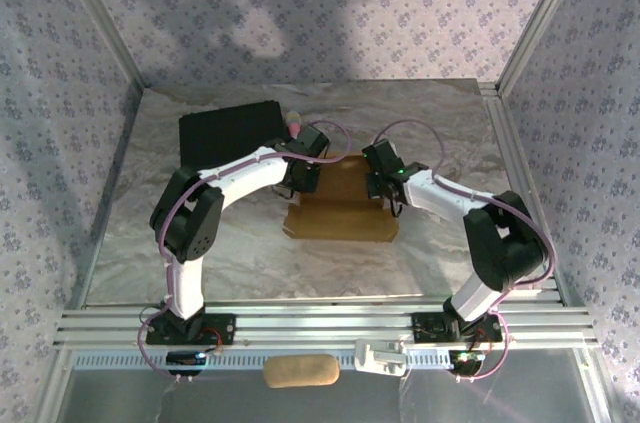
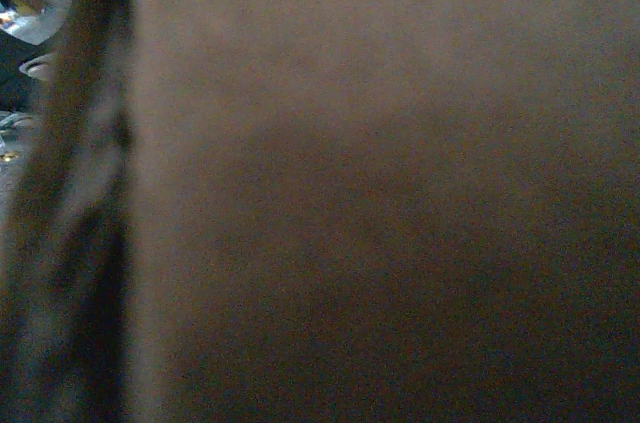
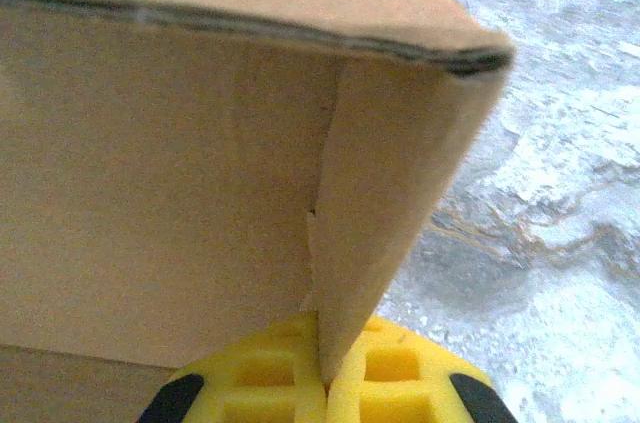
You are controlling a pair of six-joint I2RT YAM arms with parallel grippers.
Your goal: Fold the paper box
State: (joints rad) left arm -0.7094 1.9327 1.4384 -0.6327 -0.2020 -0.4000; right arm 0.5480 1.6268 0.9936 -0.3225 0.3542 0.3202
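Paper box [image 3: 200, 193] flap pinched in right claw [image 3: 325, 381]

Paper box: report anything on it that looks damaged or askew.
The paper box lies partly folded between the arms. One oddity: in the right wrist view a small nick breaks the crease beside the flap pinched between the right arm's yellow fingers. It may be a die-cut slit, not a tear.

We find the paper box [image 1: 340, 205] on the table [image 1: 250, 243]; the case [image 1: 228, 133] at its ten o'clock; the microphone [image 1: 295, 125] at eleven.
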